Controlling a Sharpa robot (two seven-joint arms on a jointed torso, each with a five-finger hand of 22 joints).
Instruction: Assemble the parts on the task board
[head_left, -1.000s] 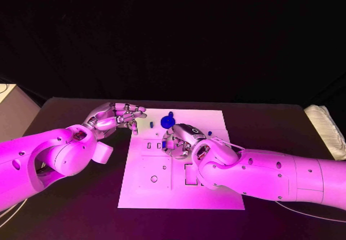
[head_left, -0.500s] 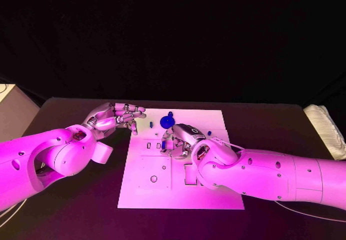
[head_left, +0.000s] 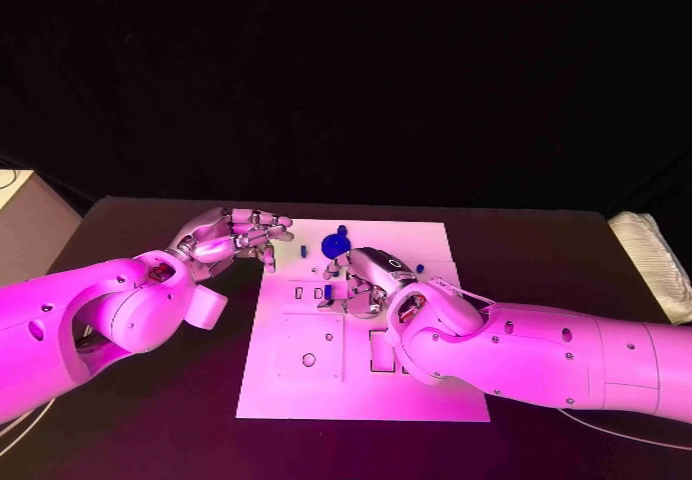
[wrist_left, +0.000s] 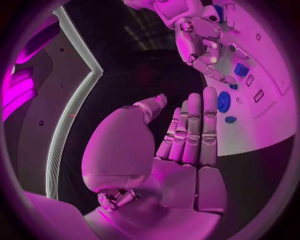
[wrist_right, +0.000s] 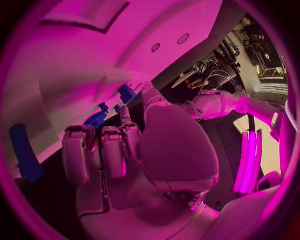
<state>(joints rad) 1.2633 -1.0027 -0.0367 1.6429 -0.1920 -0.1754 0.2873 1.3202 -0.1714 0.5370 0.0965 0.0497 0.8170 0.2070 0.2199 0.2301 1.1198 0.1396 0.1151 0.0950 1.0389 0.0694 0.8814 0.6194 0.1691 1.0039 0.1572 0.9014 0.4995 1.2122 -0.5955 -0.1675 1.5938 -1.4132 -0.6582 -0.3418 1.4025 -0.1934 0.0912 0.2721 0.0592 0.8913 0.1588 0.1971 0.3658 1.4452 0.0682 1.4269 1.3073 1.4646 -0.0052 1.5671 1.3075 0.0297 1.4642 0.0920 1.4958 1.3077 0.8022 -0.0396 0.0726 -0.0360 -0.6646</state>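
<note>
Black tabletop (head_left: 144, 440) is seen under the whole scene, with darkness behind its far edge. At the middle of the table the white task board (head_left: 361, 385) is laid flat, its long sides running from the near edge toward the far edge. A pale folded cloth (head_left: 652, 258) is seen at the table's right edge, and a light box (head_left: 29, 220) beside the left edge.

Near the board's far edge a round blue part (head_left: 335, 241) is seen, with a smaller blue part (head_left: 418, 266) toward the far right corner. Cut-outs and small holes are spread over the board's near half.

The left hand (head_left: 231, 238) is held just beyond the board's far left corner, above the table. In the left wrist view its fingers (wrist_left: 194, 130) are stretched out straight and side by side, the thumb set apart, and nothing is held.

The right hand (head_left: 368, 282) is placed over the middle of the board's far half, fingers pointed down at the surface. A small blue part (head_left: 335, 290) is seen at its fingertips; in the right wrist view the fingers (wrist_right: 103, 150) are curled beside a blue piece (wrist_right: 97, 119), but whether that piece is pinched or merely touched cannot be told.
</note>
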